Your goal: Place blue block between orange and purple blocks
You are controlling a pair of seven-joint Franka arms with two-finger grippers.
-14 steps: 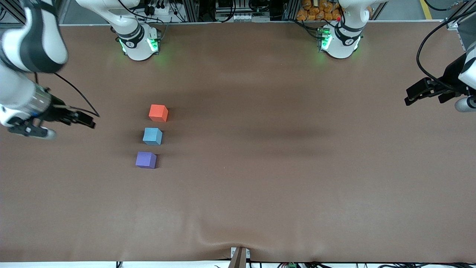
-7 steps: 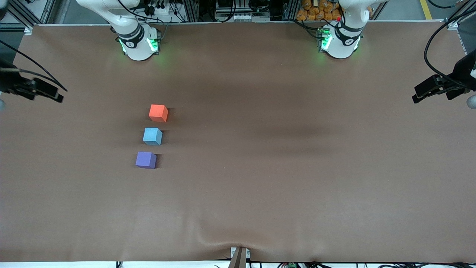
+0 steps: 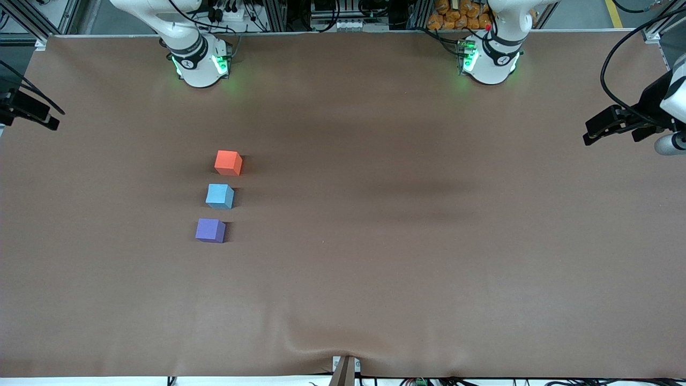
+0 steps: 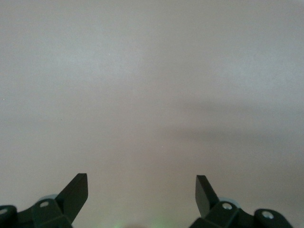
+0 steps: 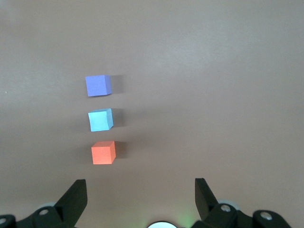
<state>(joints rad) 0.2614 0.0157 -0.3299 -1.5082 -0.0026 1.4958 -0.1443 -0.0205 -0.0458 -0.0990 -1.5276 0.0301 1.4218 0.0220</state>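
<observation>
The blue block (image 3: 220, 195) sits on the table (image 3: 407, 257) between the orange block (image 3: 228, 162) and the purple block (image 3: 210, 230), toward the right arm's end. It looks light and firm. Pinch its flat sides. The right gripper (image 5: 140, 190) and left gripper (image 4: 141, 185) hang open over the table's end edges.

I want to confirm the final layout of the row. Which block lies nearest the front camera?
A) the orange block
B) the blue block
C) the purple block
C: the purple block lies lowest in the front view, below the blue block, with the orange block farthest up.
</observation>
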